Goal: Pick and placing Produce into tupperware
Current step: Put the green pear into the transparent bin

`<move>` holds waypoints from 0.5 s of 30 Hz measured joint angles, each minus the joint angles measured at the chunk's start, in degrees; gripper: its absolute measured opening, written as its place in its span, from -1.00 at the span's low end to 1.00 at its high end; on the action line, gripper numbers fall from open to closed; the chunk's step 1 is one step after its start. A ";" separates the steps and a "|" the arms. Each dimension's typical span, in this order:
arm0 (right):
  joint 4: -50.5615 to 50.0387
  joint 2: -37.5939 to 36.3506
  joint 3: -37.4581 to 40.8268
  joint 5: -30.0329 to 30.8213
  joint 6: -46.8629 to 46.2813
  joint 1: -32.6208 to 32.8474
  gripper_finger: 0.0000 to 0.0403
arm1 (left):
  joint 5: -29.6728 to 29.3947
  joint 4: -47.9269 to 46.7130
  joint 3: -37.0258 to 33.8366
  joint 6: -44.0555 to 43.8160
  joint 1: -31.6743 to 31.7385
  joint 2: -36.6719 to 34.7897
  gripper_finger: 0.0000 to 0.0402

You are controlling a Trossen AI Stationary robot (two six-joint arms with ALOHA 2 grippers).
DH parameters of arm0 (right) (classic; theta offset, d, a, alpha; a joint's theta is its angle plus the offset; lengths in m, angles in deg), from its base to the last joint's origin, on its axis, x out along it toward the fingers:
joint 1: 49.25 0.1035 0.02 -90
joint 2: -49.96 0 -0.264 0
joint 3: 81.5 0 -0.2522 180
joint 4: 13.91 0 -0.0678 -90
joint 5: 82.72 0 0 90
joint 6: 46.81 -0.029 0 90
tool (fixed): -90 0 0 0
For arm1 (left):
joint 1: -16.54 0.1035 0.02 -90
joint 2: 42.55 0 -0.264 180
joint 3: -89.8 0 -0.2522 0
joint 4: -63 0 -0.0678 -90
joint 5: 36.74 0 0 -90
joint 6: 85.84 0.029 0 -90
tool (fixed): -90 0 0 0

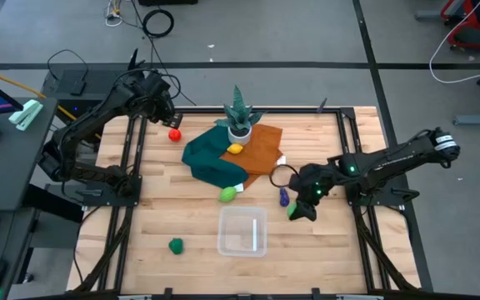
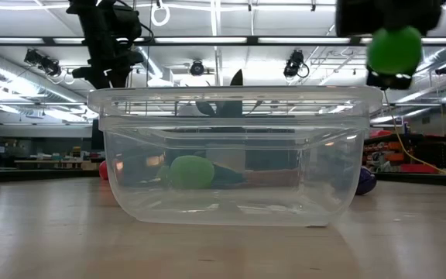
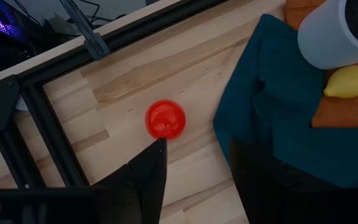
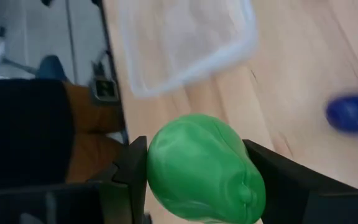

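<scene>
1 green piece [image 4: 204, 168], clamped in the right gripper [image 1: 300, 208] beside the tub [image 1: 242, 231], could slip out early; left gripper [image 3: 194, 165] stands apart.

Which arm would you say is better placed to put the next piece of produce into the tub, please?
The right. Its gripper already holds a green piece beside the empty tub. The left gripper is open above the red piece, far from the tub.
</scene>
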 joint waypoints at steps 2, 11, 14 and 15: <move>-0.17 1.84 -2.98 0.05 2.22 -0.95 -0.11 | 0.00 0.00 0.00 0.00 0.02 0.00 -0.11; -9.19 16.06 -23.70 1.94 16.29 -3.60 -0.11 | 0.00 -0.19 0.00 1.35 -0.02 0.00 -0.12; -13.60 20.92 -30.23 2.89 19.87 -3.97 -0.11 | 0.04 -0.96 0.00 2.54 -0.02 0.00 -0.11; -14.33 22.42 -32.25 3.00 20.79 -3.98 -0.11 | 0.03 -1.19 0.00 2.98 -0.02 0.00 -0.10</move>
